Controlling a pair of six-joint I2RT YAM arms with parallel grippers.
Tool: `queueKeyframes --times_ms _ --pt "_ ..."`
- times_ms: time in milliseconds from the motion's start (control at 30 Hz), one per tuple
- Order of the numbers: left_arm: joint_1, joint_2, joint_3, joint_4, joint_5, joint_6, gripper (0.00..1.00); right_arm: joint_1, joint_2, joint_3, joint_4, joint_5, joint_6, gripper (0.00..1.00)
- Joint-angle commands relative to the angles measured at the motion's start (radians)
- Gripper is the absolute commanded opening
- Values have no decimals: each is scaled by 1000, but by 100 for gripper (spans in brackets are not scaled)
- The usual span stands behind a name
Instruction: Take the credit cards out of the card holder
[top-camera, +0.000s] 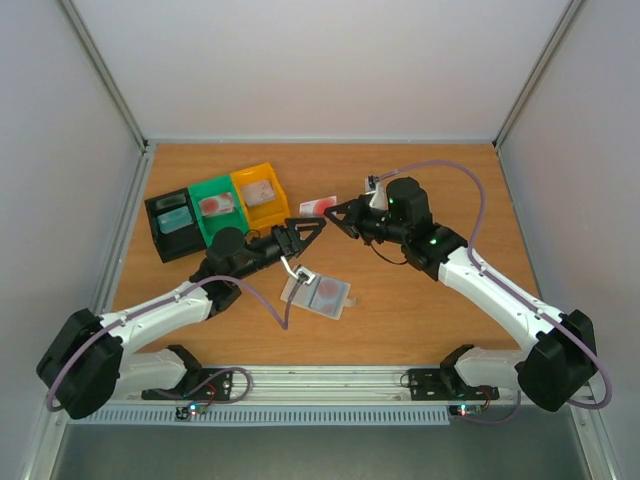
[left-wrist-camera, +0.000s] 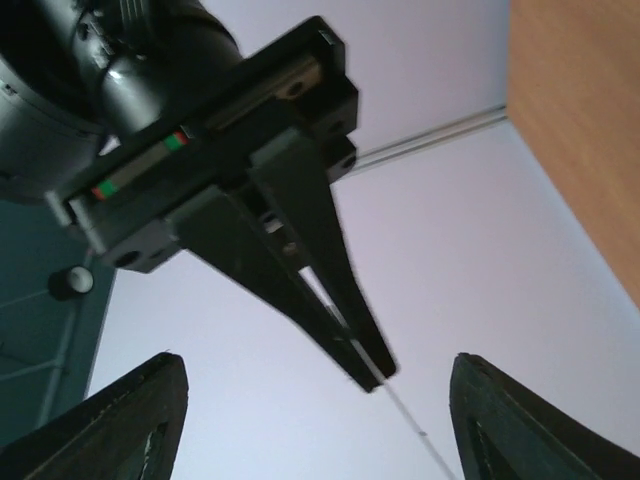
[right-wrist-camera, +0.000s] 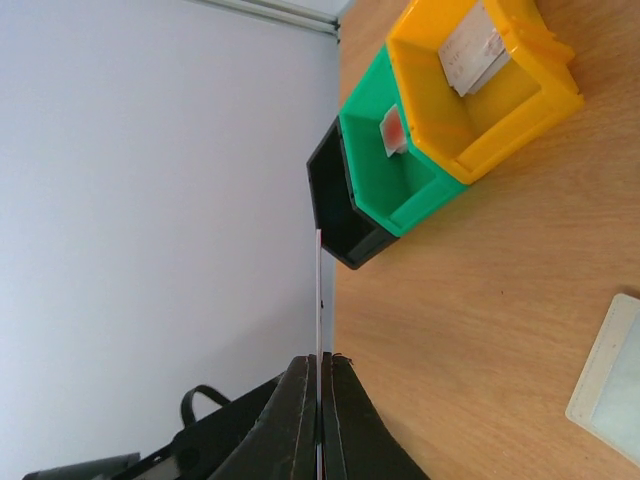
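Top external view: one card is out and the holder is not yet emptied.
From left to right, the left gripper (top-camera: 312, 232) hangs spread and empty. The right gripper (top-camera: 332, 212) pinches a credit card (top-camera: 318, 205) aloft. The card holder (top-camera: 318, 293) lies flat on the table below, and a second card (top-camera: 328, 291) seems to sit inside it. Both wrist views show the held card edge-on between pressed fingers (right-wrist-camera: 300, 420).

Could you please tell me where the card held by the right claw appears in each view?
Top external: credit card just above centre.
Left wrist: credit card edge-on, lower centre.
Right wrist: credit card edge-on, lower centre.
Shared landmark: right claw pinching it.
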Motion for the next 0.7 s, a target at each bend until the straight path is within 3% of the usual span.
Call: queueKeyframes --times_ms 0,200,300,367,467,600,667 --pt "-30 -45 12 79 -61 6 65 9 -7 13 31 20 9 1" --pt "-38 -25 189 -171 -338 -128 34 13 -6 15 35 5 6 1" --pt "-39 -31 245 -320 -372 -190 21 13 -11 12 34 14 0 1" --pt "-39 -50 219 -329 -341 -176 22 12 -15 5 47 20 5 1" --pt "-45 -103 160 -347 -277 -138 34 12 -23 -2 56 39 12 1" --pt "-76 -193 124 -506 -238 -143 48 13 -17 8 63 24 8 1" --pt "-78 -181 119 -487 -250 -132 50 13 -14 6 66 12 11 1"
